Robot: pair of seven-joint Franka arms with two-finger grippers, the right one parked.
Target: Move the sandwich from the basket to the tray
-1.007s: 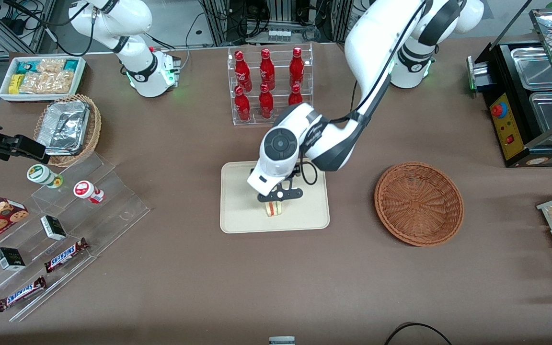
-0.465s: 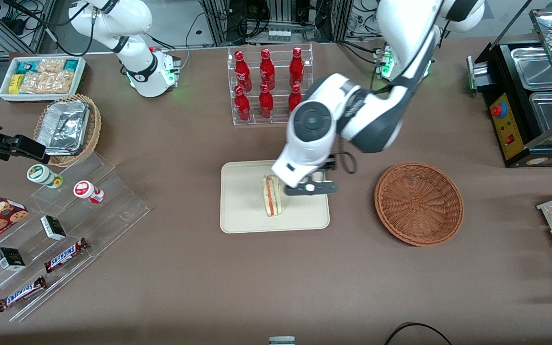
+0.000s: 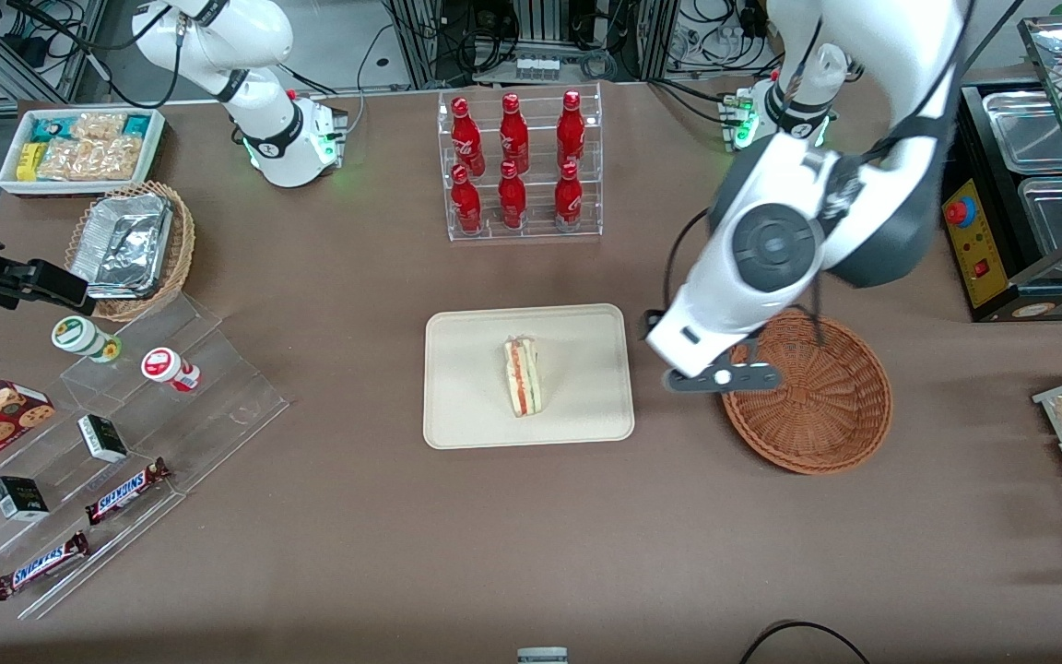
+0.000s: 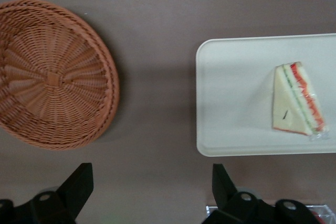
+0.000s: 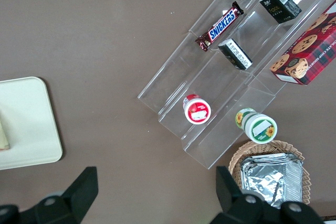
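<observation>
The sandwich (image 3: 523,375) (image 4: 295,98), a white-bread wedge with red and green filling, lies alone in the middle of the cream tray (image 3: 466,406) (image 4: 231,103). The reddish-brown woven basket (image 3: 817,406) (image 4: 52,72) stands empty beside the tray, toward the working arm's end. My gripper (image 3: 723,378) (image 4: 152,192) hangs open and empty, high above the brown tabletop between tray and basket, over the basket's rim. Its two dark fingers (image 4: 79,182) are spread wide with only tabletop between them.
A clear rack of red bottles (image 3: 517,161) stands farther from the front camera than the tray. A black food warmer (image 3: 1020,194) sits at the working arm's end. Clear snack steps (image 3: 125,433) and a tan basket with foil trays (image 3: 130,249) lie toward the parked arm's end.
My gripper let go of the sandwich on the tray, rose, and swung away sideways to above the basket's rim. The sandwich stays on the tray.
</observation>
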